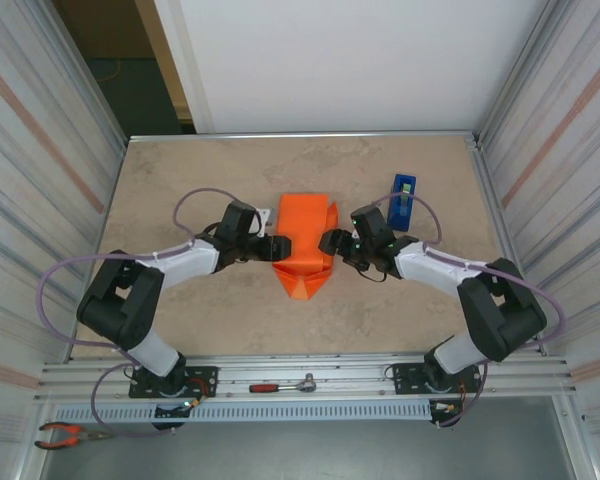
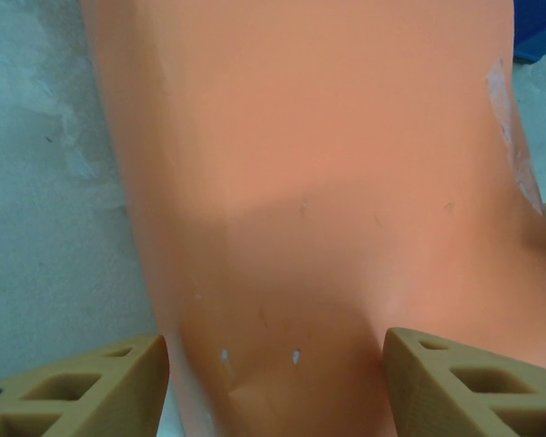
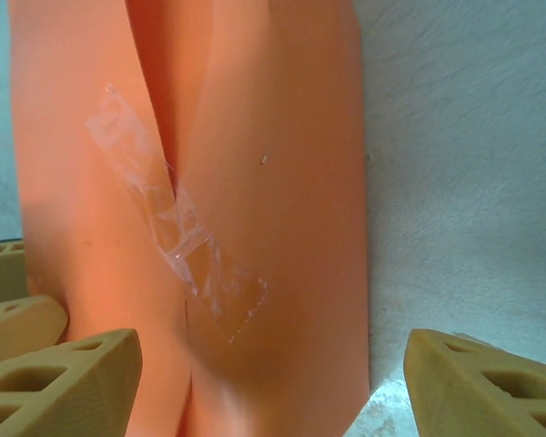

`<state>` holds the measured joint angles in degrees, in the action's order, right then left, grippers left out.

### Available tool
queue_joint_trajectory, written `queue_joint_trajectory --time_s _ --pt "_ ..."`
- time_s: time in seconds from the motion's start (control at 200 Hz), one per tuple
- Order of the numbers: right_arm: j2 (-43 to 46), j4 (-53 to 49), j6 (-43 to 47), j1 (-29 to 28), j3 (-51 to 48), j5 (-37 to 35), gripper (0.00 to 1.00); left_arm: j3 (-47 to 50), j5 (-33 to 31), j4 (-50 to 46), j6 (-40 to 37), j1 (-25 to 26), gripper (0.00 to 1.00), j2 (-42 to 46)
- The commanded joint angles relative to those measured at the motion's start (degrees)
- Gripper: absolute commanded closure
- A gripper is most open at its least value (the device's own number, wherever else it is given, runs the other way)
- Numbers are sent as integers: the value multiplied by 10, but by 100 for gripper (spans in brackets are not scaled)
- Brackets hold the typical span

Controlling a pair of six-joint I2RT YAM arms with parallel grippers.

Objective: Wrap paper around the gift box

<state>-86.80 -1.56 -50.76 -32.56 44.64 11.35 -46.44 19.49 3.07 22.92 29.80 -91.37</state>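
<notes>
Paper (image 1: 305,250) lies folded and taped on the surface (image 1: 180,180), midway between its side edges; left pincer (image 1: 277,246) and right pincer (image 1: 327,242) flank it, both spread open, empty.

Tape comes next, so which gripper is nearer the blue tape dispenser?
Right. The right gripper sits just left of the blue tape dispenser; the left gripper is at the left edge of the orange paper.

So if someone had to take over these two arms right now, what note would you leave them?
Left gripper: open, over the left edge of the orange paper parcel.
Right gripper: open, at the parcel's opposite side.
Parcel lies centred on the stone-patterned table; the gift box is hidden, presumably inside. Narrow blue tape dispenser stands beyond the right gripper.
Done: paper folded round, seam held by a clear tape strip, near end folded to a point.
Left: far end looks loose; probably fold and tape it.
</notes>
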Motion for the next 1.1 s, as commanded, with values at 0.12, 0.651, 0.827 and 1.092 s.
queue_joint_trajectory --time_s 0.12,0.651,0.827,1.092 --pt "-16 4 26 -11 12 28 41 57 -8 42 52 32 37 48" --pt "117 -105 37 -11 -8 -53 24 78 -101 3 54 48 28 153" --pt "191 -119 26 -39 -53 -101 22 32 -111 -48 0 34 19 164" --pt "234 -46 -24 -165 -128 -173 31 -46 -134 -90 -60 31 6 126"
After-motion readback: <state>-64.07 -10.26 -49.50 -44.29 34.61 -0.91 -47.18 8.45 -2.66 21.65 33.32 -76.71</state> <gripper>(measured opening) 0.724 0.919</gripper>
